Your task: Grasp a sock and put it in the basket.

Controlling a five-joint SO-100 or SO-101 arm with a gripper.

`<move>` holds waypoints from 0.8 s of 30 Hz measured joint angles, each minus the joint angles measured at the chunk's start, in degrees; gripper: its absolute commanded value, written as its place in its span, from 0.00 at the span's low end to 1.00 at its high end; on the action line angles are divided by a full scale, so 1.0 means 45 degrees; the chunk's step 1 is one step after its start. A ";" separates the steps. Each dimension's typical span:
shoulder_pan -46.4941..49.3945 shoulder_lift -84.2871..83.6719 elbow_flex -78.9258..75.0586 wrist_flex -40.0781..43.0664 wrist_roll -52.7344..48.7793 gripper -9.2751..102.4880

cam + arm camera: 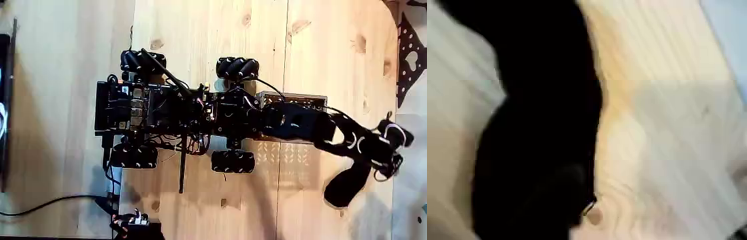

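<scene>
Bench (200, 27): pale wood, bare boards at upper centre; its right edge runs just short of the arm's tip in the fixed view.
Basket (293, 101): centre-right, mostly under the arm.
Sock (347, 185): lower right, lying on the bench, not gripped by the fingers (385, 157).
Wrist view: sock (537, 130) fills the left half.

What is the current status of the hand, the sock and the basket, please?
Hand extended right in the fixed view; open or shut unclear. Sock lies on the bench below the hand. Basket sits under the arm, partly covered.
</scene>
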 measured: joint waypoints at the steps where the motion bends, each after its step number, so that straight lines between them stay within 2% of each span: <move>1: 0.0098 -0.0723 -0.0820 0.0078 -0.0039 0.29; 5: 0.0410 -0.2871 -0.2852 0.0508 -0.0156 0.29; 16: 0.0586 -0.4785 -0.3262 0.1816 -0.1348 0.29; 24: 0.0859 -0.5977 -0.3457 0.0332 -0.2578 0.29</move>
